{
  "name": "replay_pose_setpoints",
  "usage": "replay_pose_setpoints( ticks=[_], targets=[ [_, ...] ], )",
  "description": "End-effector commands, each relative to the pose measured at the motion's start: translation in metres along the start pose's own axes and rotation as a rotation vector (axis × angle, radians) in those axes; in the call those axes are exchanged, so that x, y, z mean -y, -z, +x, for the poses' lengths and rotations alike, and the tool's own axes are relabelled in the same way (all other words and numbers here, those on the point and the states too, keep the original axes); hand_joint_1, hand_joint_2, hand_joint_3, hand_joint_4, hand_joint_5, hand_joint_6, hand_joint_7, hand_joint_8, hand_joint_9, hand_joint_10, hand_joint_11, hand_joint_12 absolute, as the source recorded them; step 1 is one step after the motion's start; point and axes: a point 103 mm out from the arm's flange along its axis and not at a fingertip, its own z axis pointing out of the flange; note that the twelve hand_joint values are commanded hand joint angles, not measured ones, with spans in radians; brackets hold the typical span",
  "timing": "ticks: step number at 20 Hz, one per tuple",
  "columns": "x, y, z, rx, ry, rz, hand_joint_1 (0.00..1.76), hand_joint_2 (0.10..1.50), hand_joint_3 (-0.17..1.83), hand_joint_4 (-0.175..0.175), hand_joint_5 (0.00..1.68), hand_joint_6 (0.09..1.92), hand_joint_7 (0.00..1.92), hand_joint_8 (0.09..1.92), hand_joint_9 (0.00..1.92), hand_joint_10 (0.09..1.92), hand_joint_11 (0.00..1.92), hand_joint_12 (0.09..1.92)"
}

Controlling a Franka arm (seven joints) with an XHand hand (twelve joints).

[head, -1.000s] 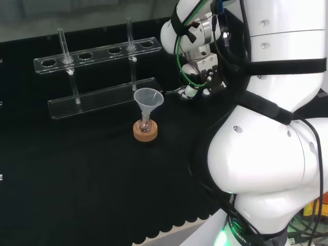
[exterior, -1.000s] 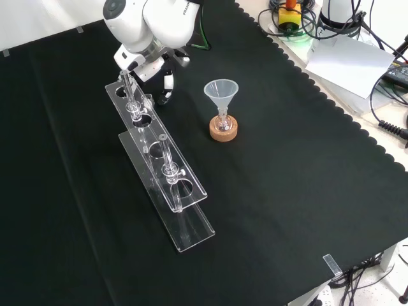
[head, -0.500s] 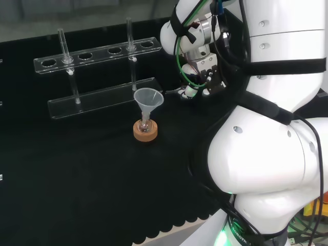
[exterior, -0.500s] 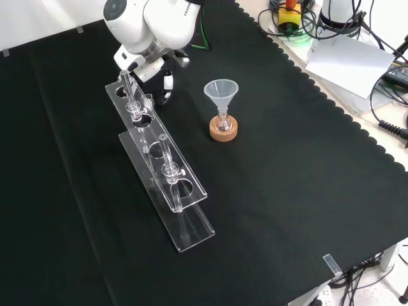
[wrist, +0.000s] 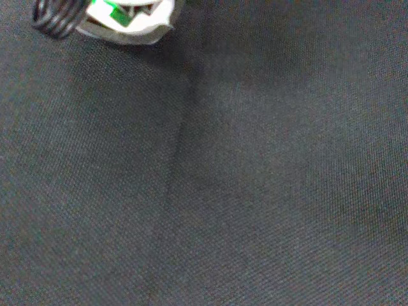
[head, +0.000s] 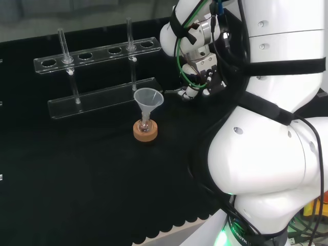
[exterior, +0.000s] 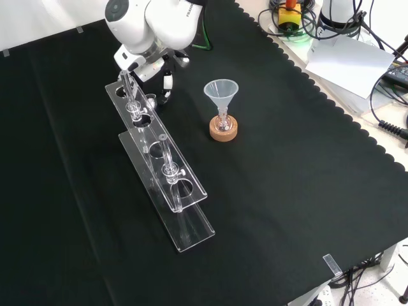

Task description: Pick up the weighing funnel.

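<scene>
Head view: mounted high at the rear, facing over the white links down onto the cloth; middling range. Front view: a quarter turn round, high, farther back, tilted down on most of the cloth. Shared by both: funnel, cork ring, tube rack. Wrist view: at the hand, facing the cloth, very near, weave plain.

Counts on the cloth
One rack is holding no tubes; one funnel is sitting in one flask, one cork ring.
</scene>
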Motion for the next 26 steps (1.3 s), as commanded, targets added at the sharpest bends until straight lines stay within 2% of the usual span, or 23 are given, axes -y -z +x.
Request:
replay_pose_setpoints(
  ticks=[1,8,16,26],
  targets=[
    [0.003,0.012,0.000,0.006,-0.025,-0.049,1.07,0.65,0.84,0.175,1.09,1.07,0.52,0.63,0.79,0.51,0.46,1.31],
    [0.013,0.027,-0.008,-0.008,-0.043,-0.047,1.08,0.64,0.86,0.175,1.10,1.08,0.49,0.62,0.81,0.50,0.48,1.31],
    [0.041,0.052,-0.028,-0.022,-0.077,-0.054,1.09,0.62,0.87,0.175,1.12,1.05,0.54,0.63,0.84,0.50,0.54,1.28],
    [0.076,0.071,-0.025,0.002,-0.090,-0.072,1.09,0.62,0.86,0.175,1.13,1.02,0.58,0.63,0.86,0.50,0.59,1.26]
  ],
)
